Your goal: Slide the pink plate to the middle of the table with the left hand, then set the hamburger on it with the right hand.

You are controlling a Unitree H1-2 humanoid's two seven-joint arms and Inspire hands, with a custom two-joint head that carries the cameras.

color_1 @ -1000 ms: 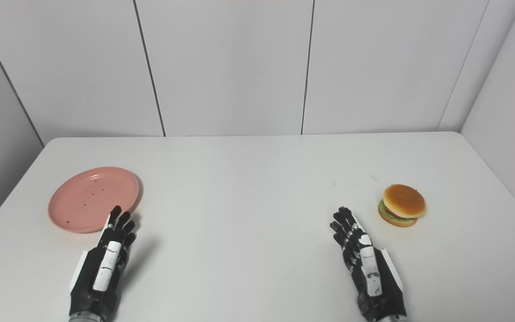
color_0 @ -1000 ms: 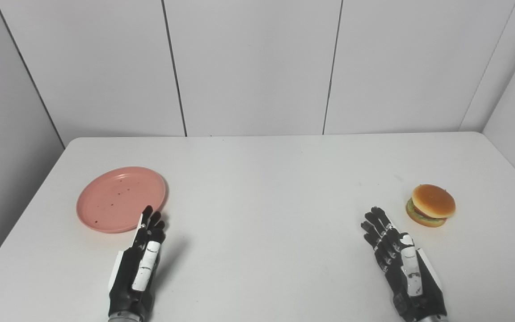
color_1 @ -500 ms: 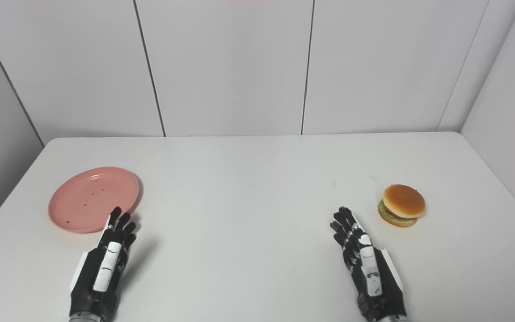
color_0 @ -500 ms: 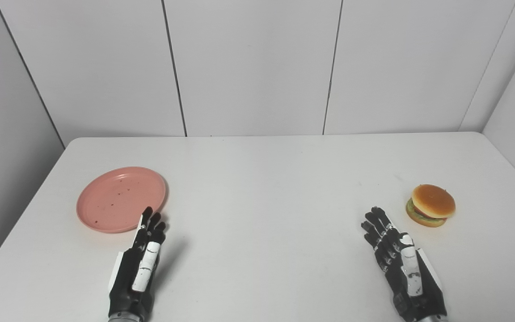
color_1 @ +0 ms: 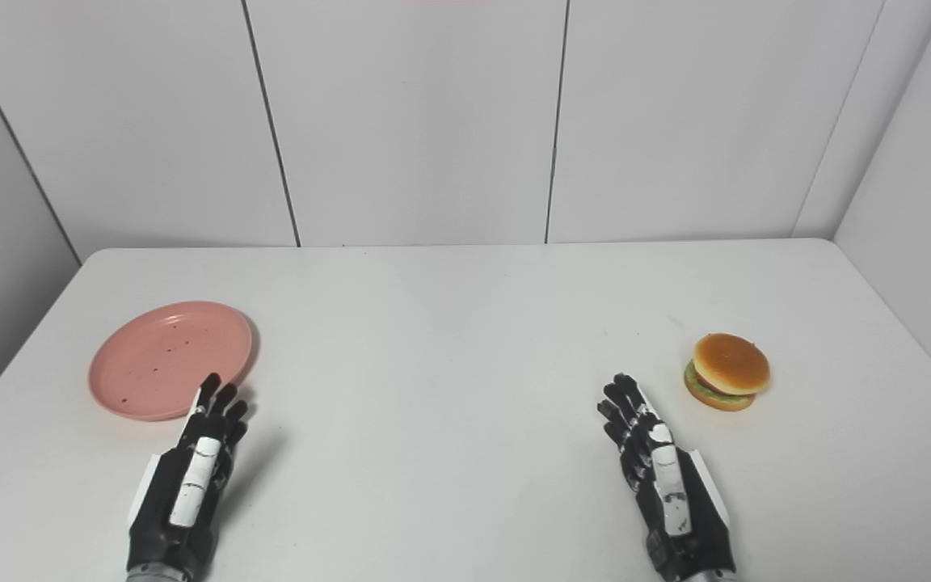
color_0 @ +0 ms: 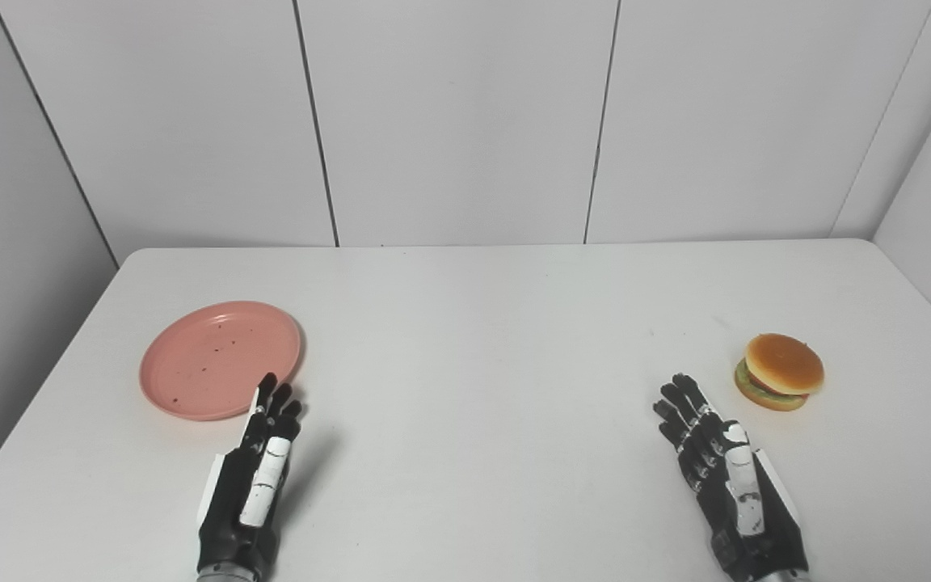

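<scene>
Nothing has really moved since a second ago; only the view nudges a hair, so that's camera, not objects. From my seat the black-and-white left hand (color_0: 251, 473) sits low over the white table (color_0: 473, 339), fingers extended and slightly apart, holding nothing. Its fingertips (color_0: 271, 392) overlap the near-right edge of the flat round pink plate (color_0: 215, 356); I can't tell if they touch it or hover above. Plate is on the left side of the table, well short of the middle.

Black-and-white right hand (color_0: 728, 485) is also extended and empty, near the toy hamburger with tan bun and green lettuce (color_0: 781, 372), which sits just beyond and to its right, apart.

Risks as I judge them: pressing on the rim could tip the plate or let the fingers skate off; pushing off-centre could spin it instead of sliding it. Hamburger is rounded and may roll or squirt out of a loose grasp.
</scene>
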